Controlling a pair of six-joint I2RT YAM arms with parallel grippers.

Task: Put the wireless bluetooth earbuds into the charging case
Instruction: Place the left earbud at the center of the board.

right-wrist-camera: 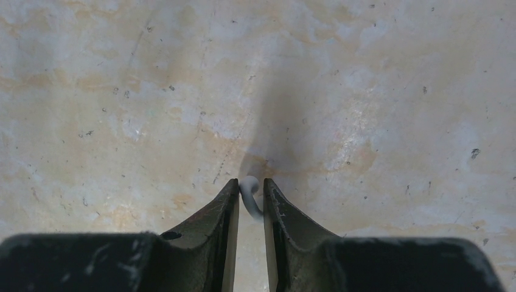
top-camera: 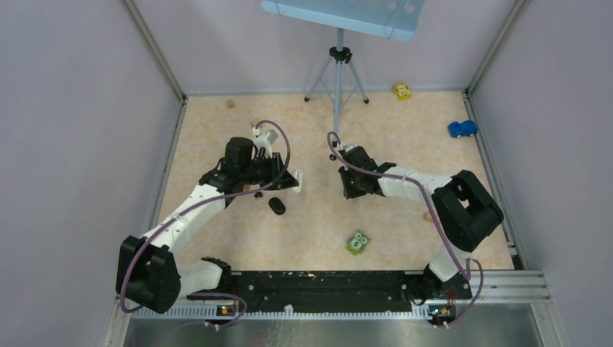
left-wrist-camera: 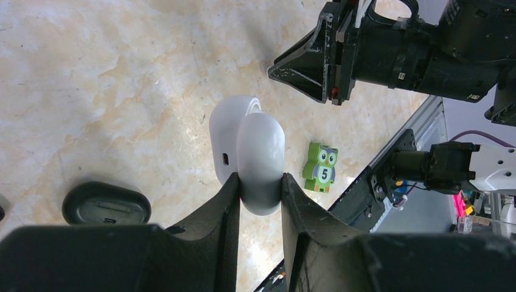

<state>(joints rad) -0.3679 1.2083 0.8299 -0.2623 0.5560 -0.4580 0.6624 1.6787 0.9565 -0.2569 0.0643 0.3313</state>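
Top view: left gripper and right gripper face each other over the table; black case lies near the left one. Left wrist: jaws clamped on the white charging case, lid hinged open. Right wrist: jaws nearly together, around a white earbud at their tips, table behind.

The white case sits between the fingers of the black left gripper. Beside that gripper are a black case and a green owl block. The surface is marbled beige. A white earbud lies on the table between the fingers of the black right gripper.
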